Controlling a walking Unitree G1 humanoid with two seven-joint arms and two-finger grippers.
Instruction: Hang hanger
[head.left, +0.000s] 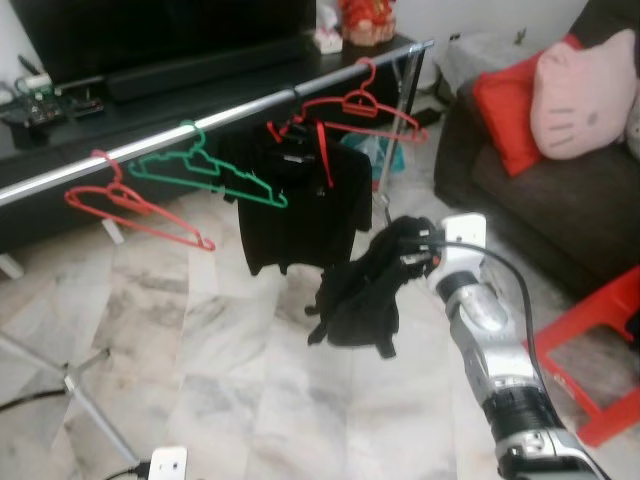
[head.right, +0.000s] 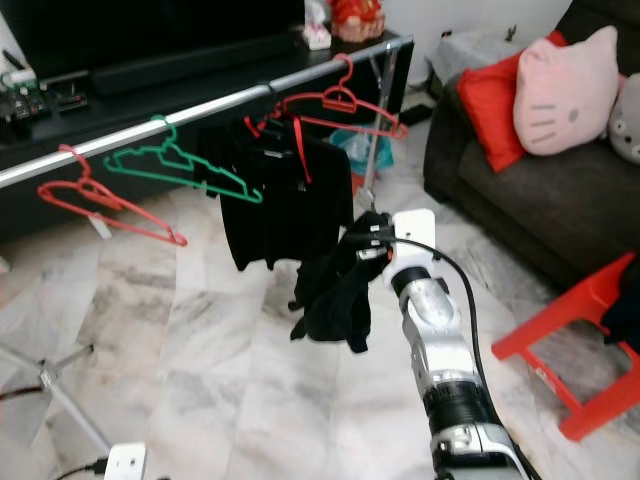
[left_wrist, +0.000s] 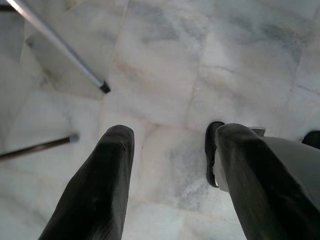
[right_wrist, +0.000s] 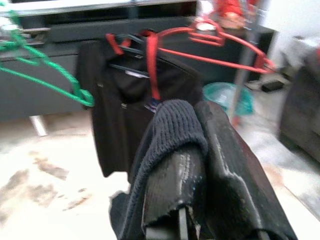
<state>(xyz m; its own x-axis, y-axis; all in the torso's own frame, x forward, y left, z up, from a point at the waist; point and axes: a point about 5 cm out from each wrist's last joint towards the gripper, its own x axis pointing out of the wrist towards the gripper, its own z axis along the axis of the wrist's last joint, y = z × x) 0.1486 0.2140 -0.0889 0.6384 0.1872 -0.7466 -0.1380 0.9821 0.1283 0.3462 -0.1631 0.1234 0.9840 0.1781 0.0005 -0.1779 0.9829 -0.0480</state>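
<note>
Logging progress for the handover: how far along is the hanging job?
Done: one black shirt already hangs on the rail. In hand: the right gripper holds a dark garment short of the rail. Left: getting it hung; the green hanger and two red ones are bare. The left gripper hangs open over the floor.

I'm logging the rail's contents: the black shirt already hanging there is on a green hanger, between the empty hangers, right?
Not quite: the black shirt hangs on a black hanger, as the right wrist view shows. The green hanger beside it is empty. The right gripper holds a dark garment.
</note>
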